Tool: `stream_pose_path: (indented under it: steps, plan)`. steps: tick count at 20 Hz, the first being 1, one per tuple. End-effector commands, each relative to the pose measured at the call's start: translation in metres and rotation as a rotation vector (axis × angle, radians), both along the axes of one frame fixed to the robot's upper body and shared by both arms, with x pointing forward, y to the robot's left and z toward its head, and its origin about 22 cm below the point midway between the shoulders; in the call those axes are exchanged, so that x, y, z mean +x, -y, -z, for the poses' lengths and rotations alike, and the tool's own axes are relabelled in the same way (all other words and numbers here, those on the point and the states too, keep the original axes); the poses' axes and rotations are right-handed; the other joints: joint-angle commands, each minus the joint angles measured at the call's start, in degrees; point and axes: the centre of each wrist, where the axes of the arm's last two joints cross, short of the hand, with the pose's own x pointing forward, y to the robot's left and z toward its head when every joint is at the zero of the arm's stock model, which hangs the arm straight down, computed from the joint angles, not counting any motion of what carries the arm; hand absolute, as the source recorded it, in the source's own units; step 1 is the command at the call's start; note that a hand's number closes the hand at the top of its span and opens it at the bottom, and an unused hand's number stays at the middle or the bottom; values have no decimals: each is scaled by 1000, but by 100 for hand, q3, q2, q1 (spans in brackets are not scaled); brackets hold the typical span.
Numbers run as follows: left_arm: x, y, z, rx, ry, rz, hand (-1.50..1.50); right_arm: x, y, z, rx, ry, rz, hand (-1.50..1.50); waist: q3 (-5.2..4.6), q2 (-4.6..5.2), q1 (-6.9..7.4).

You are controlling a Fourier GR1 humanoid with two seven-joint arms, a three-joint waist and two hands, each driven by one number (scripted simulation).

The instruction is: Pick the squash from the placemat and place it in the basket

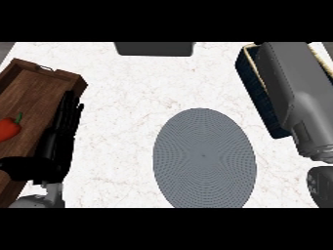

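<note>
The grey oval placemat (204, 157) lies at the counter's middle with nothing on it. No squash shows anywhere. The dark basket (254, 83) with a tan rim stands at the right rear. My right forearm (306, 102) stretches over it from the lower right and covers most of its inside. The right hand itself does not show; it lies past the forearm's far end at the picture's top. My left hand (53, 146) rests open at the left, fingers straight and pointing away, thumb out over the wooden tray.
A long wooden tray (32, 83) runs along the left edge and holds a red pepper (3, 129). A dark grey box (155, 48) sits at the rear middle. White marble counter (133, 97) lies between the tray and the placemat.
</note>
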Motion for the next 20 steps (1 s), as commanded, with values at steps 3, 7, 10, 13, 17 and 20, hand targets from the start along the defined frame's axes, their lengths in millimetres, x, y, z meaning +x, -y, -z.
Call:
stream_pose_path:
  steps: [3, 7, 10, 13, 17, 20]
  plan:
    - [4, 6, 7, -4, 4, -2, 0, -5, -5, 16, 132, 73, 205, 150, 5, 4, -72]
    - [-4, -12, 7, -3, -6, 0, 0, -8, 12, 22, 144, 59, 234, 150, 4, -6, -43]
    - [-2, 7, 10, -4, 3, -7, 0, -13, 7, 36, 171, 98, 227, 150, 8, -2, -70]
    - [-3, -16, -2, 2, 12, -14, 0, -19, 13, 45, 177, 123, 283, 150, 2, -28, -63]
    - [-4, -17, 3, -2, -2, -20, 0, -26, 11, 61, 219, 82, 303, -150, 5, -21, -77]
    - [-3, -15, -4, -15, -9, 0, 0, -30, 7, 66, 191, 75, 280, -150, 8, -24, -76]
